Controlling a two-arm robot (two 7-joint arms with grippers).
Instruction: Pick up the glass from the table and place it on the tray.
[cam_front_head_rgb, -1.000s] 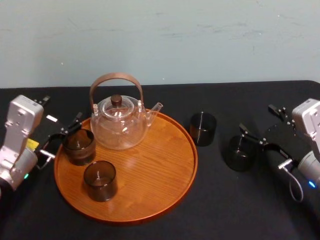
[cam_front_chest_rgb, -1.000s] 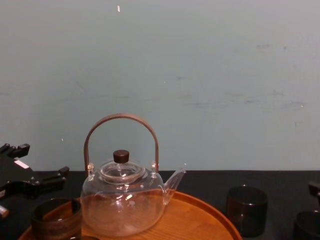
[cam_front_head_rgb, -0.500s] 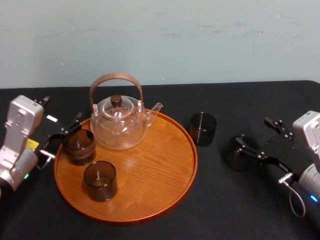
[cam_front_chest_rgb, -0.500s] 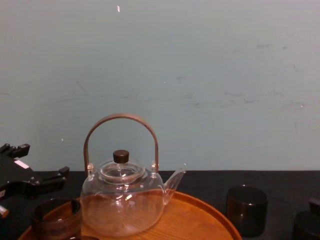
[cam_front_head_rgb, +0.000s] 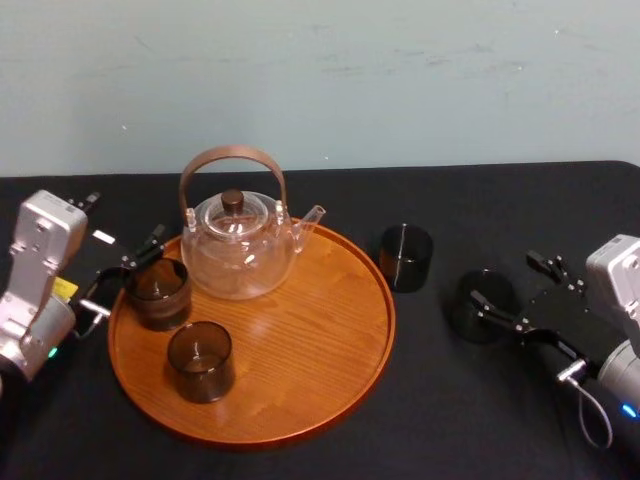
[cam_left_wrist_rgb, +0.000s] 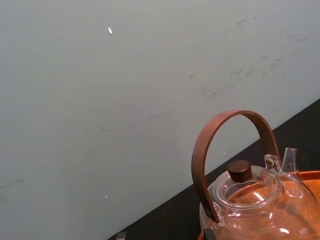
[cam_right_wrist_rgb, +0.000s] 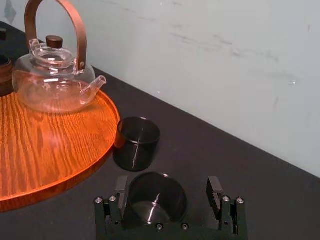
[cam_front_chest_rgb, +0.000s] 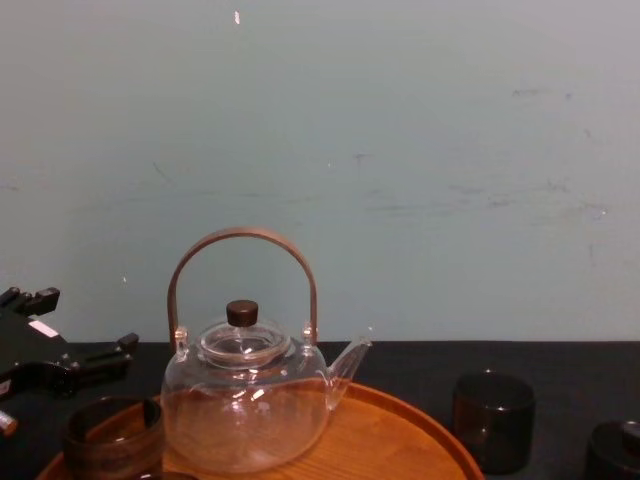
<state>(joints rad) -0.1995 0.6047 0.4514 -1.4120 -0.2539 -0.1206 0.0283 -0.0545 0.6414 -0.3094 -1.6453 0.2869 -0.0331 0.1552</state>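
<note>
The right end effector hung low over the black bench with its fingers spread apart, the dark glass standing upright between them. In the right wrist view one finger sat just beside the glass wall, while the other stood clear of it with a gap showing. The glass rested on the bench, well apart from the round wooden tray and on the robot's right of it.

A second glass, also dark and upright, stood on the bench just beside the tray's rim, between the tray and the glass at the end effector.

On the tray, a clear teapot with a brown arched handle and a dark knob on its lid sat toward the far side, its spout pointing to the robot's right. Two more glasses stood on the tray: one near the left rim, just beside the teapot, and another nearer the robot.

The left end effector was at the tray's left edge, its fingers apart, close to the glass by the left rim. A pale wall rose behind the bench.
</note>
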